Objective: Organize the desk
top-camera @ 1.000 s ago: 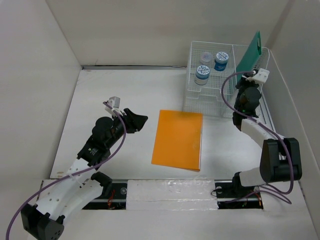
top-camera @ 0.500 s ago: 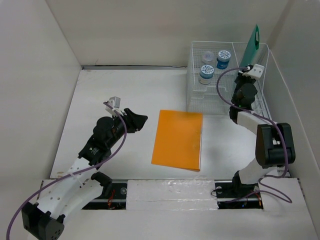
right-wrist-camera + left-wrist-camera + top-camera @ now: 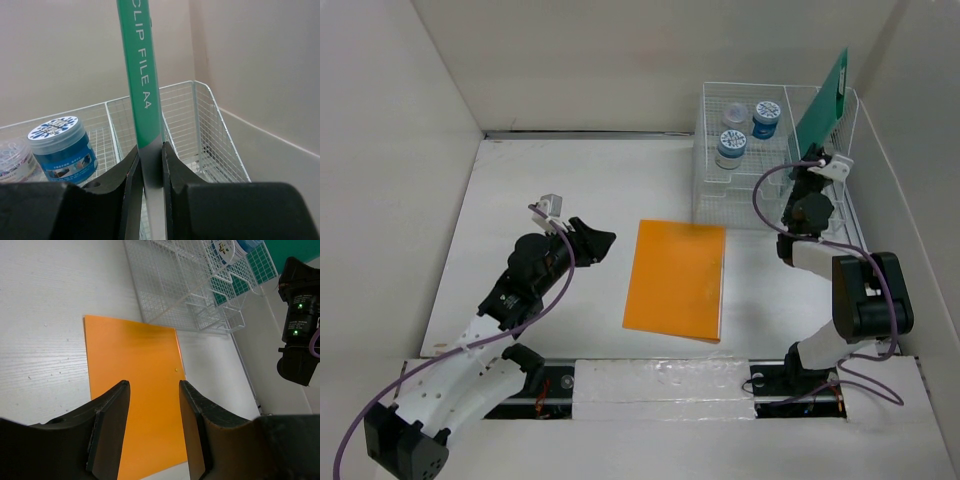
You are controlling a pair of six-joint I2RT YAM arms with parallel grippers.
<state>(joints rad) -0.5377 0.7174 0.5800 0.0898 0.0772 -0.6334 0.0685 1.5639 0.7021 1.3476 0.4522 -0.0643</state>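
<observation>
The right hand point(image 3: 149, 165) pinches the thin green plastic clip file point(image 3: 143, 70), upright at the right-hand compartment of the white wire-mesh organizer rack point(image 3: 212, 125). Lower it vertically, clear of the divider wires, before releasing. The left hand point(image 3: 152, 387), spread, hovers just left of the flat orange folder point(image 3: 150, 355) lying before the rack on the matte white surface point(image 3: 550, 180).

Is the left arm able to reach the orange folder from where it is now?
Probably yes. The left gripper is open and hangs just beside the left edge of the orange folder, and nothing lies between them on the desk. The folder lies flat, though, so gripping its edge may be hard.
</observation>
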